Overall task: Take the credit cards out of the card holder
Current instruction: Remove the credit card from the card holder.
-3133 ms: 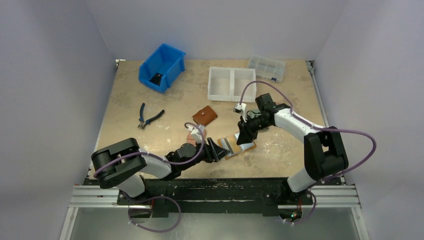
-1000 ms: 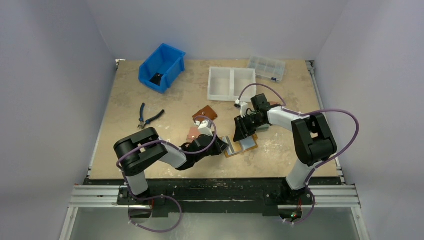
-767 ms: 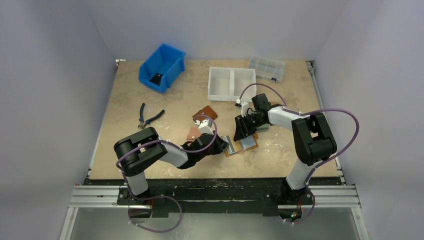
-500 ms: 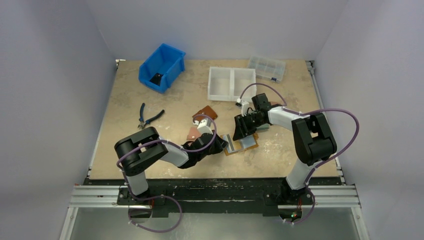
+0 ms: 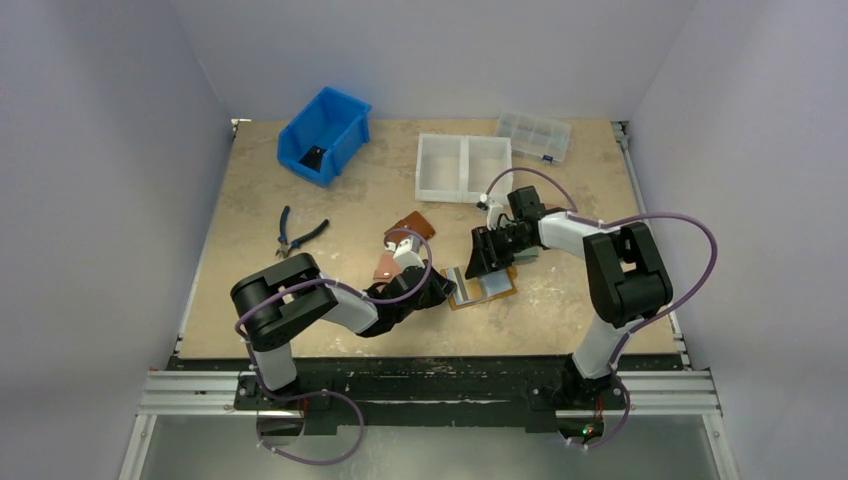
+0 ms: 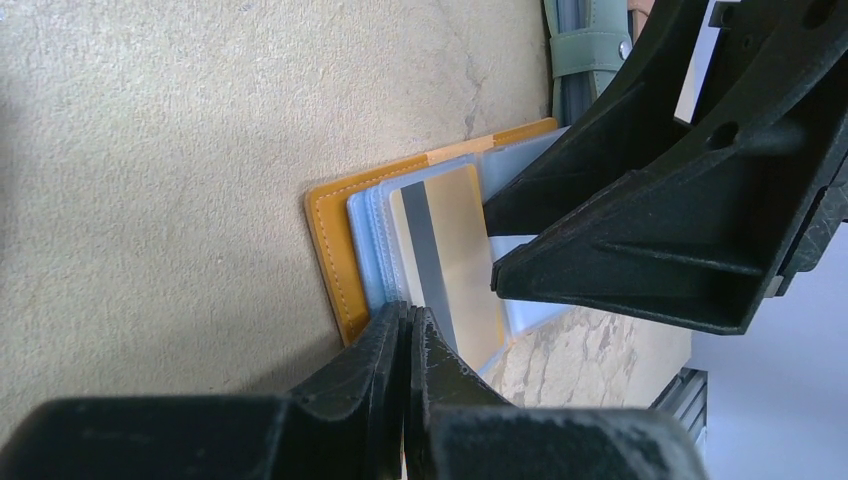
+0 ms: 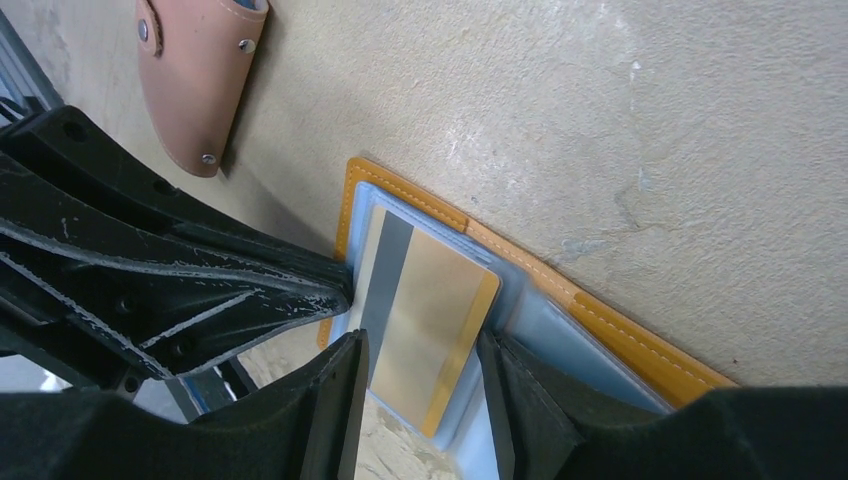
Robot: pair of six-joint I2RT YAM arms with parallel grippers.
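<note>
Mustard stitched card holder [image 7: 620, 335] spread flat; left tool [image 6: 407, 330] closed tight, right tool [image 7: 420, 345] parted astride gold card [image 7: 440, 290].

Black-and-white jointed arms [image 5: 345, 305] trail looping purple cables [image 5: 717, 255], black jaws.

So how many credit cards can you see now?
1: a gold credit card with a grey stripe, lying in a clear sleeve of the open card holder, between the fingers of the right gripper. Others may hide in the sleeves.
</note>
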